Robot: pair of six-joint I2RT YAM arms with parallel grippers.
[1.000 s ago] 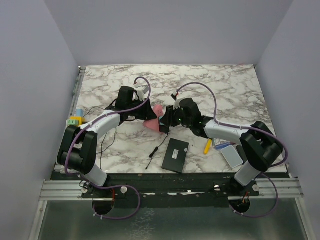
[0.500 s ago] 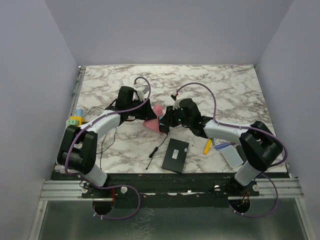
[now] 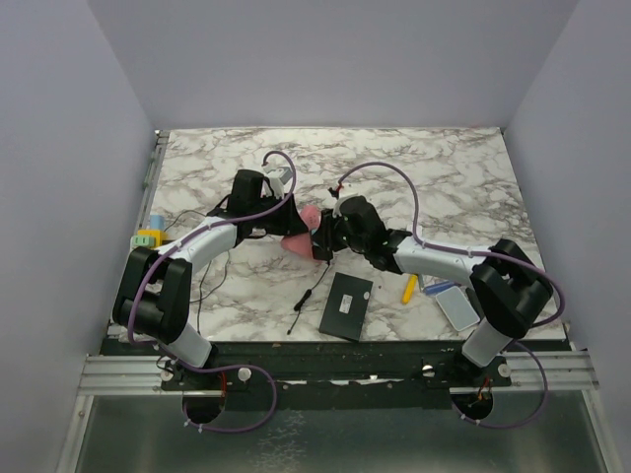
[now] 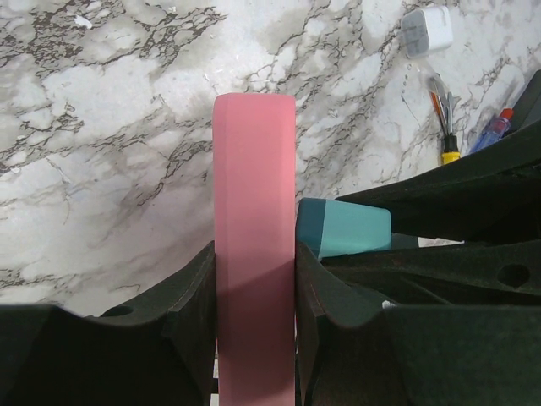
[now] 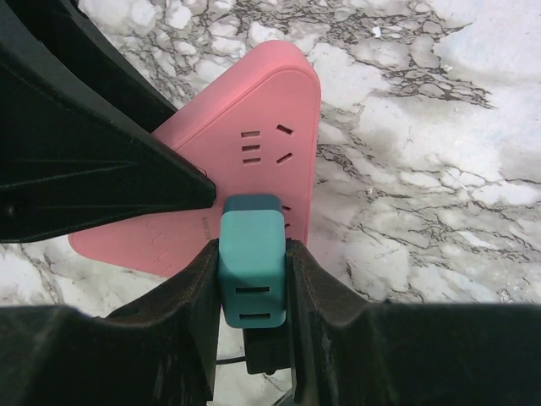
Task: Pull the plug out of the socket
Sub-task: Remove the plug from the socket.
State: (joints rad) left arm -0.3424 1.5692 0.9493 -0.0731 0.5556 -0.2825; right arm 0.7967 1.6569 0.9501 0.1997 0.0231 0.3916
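Grip is what has changed: the right gripper (image 3: 330, 236) has pushed in toward the middle of the table (image 3: 444, 168), and its fingers have just closed tight on the teal plug (image 5: 252, 262). The plug sits seated in the face of the pink socket (image 5: 254, 144). The left gripper (image 4: 254, 271) is clamped across the socket's thickness. With both halves held, the pull apart looks ready to begin. Both arms bend inward low over the table, wrists facing each other near the middle, the right one stretched across from the right edge.
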